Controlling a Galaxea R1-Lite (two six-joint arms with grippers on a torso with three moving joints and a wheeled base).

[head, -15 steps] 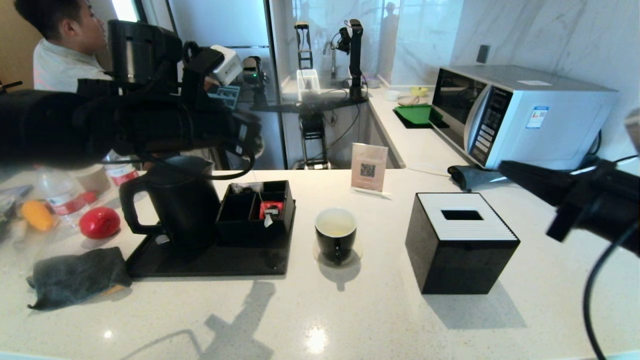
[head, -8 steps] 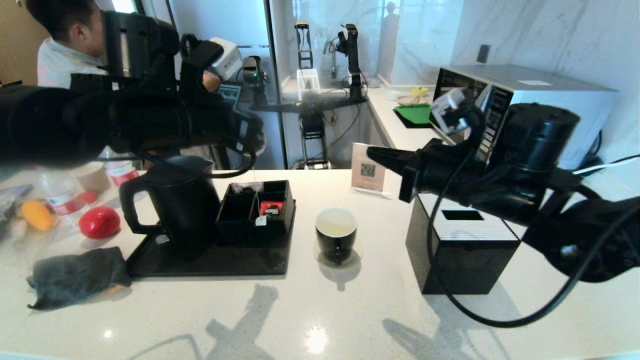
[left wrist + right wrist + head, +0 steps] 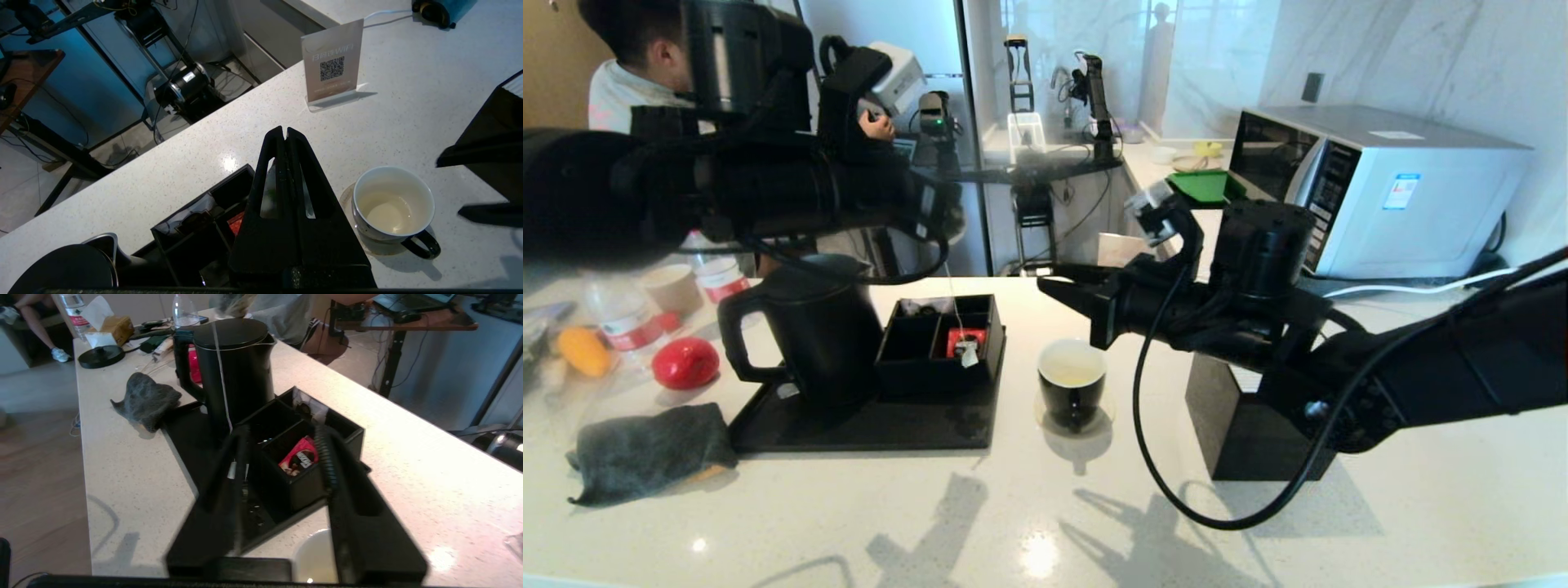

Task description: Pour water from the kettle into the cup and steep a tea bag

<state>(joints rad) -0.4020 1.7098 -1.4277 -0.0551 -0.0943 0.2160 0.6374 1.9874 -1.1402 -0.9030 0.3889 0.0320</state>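
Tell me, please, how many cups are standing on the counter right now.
2. The black cup stands on a coaster between the black tray and the tissue box. The tan paper cup stands far left. The left arm may hide others.

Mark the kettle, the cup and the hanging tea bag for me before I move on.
kettle (image 3: pixel 825 335): head view, on the front of its black body.
cup (image 3: pixel 392 204): left wrist view, on its white inner wall.
tea bag (image 3: pixel 967 353): head view, on the small pale piece hanging at the string's lower end.
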